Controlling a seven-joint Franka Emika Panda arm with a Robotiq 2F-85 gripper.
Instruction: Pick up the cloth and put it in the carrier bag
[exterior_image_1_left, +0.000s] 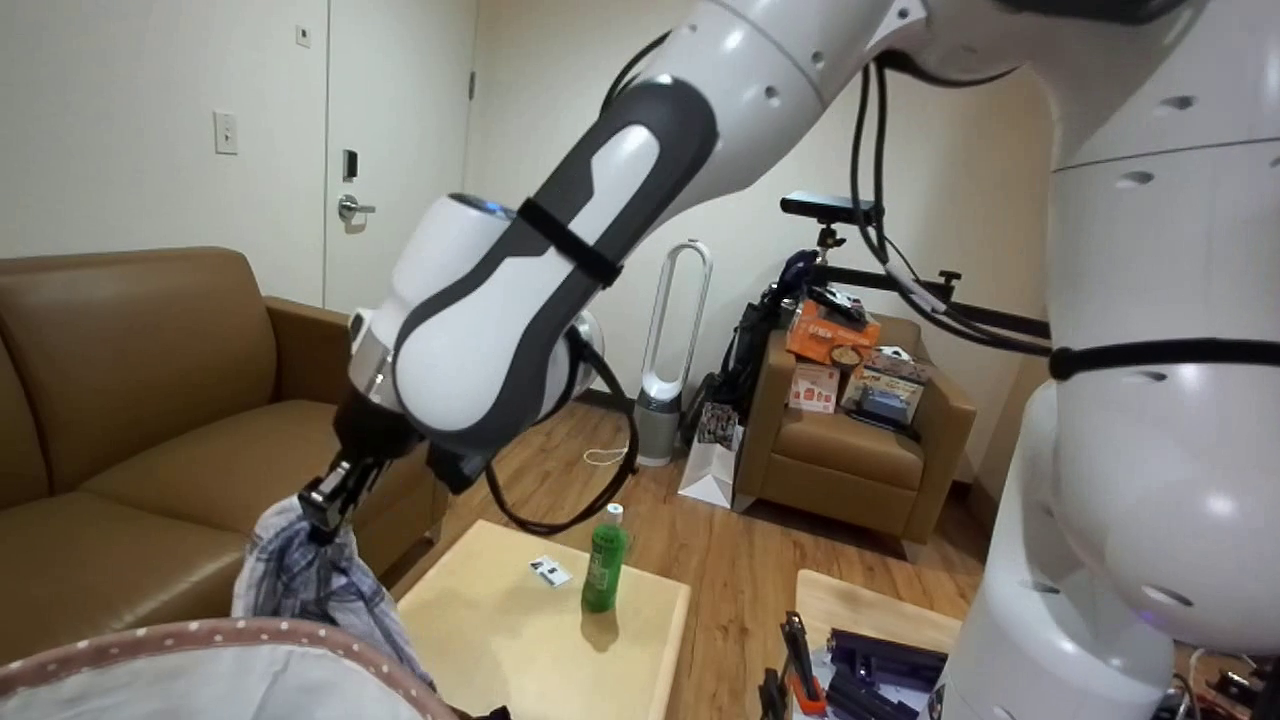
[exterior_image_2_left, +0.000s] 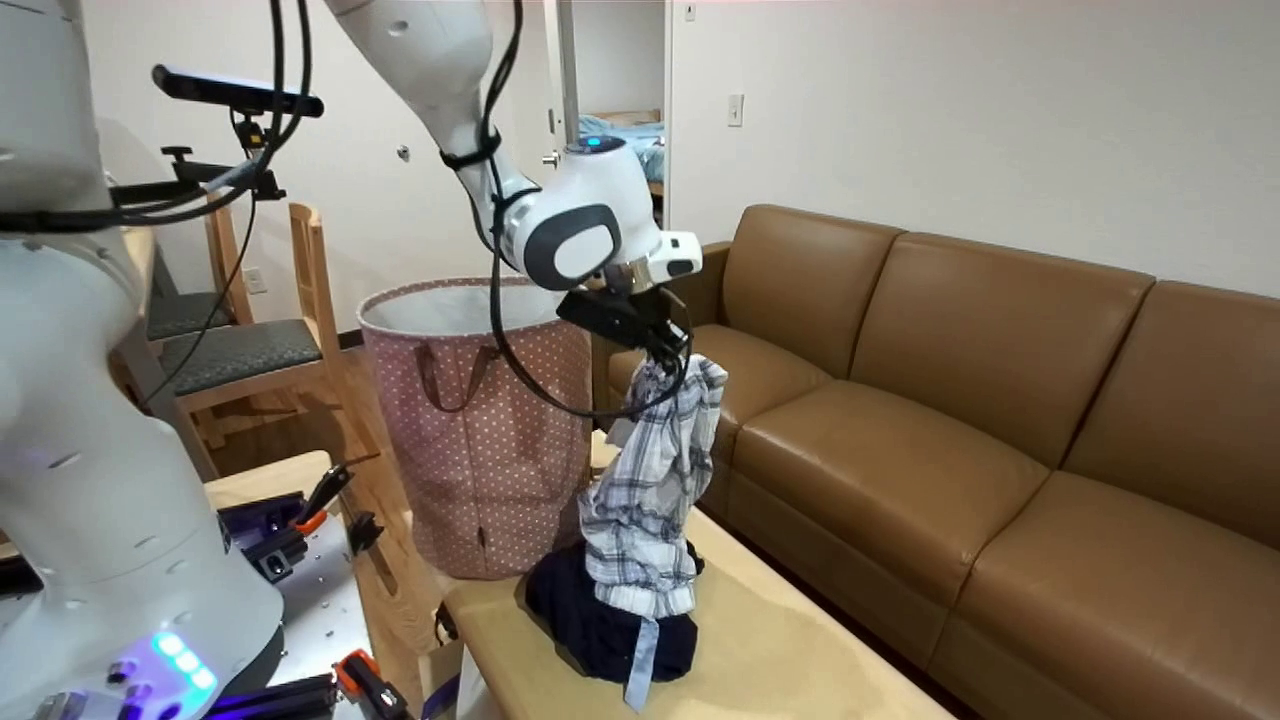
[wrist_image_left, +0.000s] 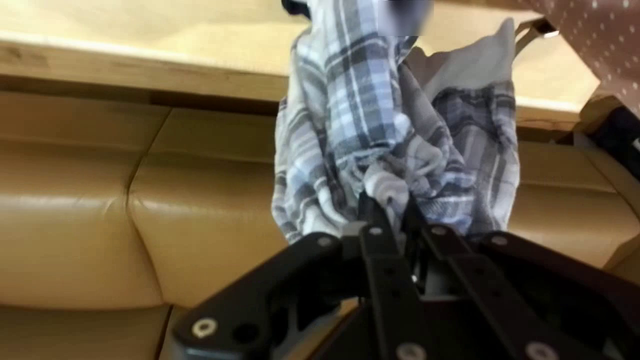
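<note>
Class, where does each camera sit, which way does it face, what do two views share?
An exterior view: behind the carrier bag, facing the armchair; arm and jaws show.
An exterior view: across the table, facing carrier bag and sofa; arm and jaws show.
Wrist view: behind the jaws, facing the cloth; jaws show, shut on it.
Both exterior views share cloth and sofa.

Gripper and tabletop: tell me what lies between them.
In an exterior view, the plaid cloth hangs from the gripper, its lower end in front of a dark fabric bundle on the tabletop; whether cloth and bundle touch, I cannot tell.
</note>
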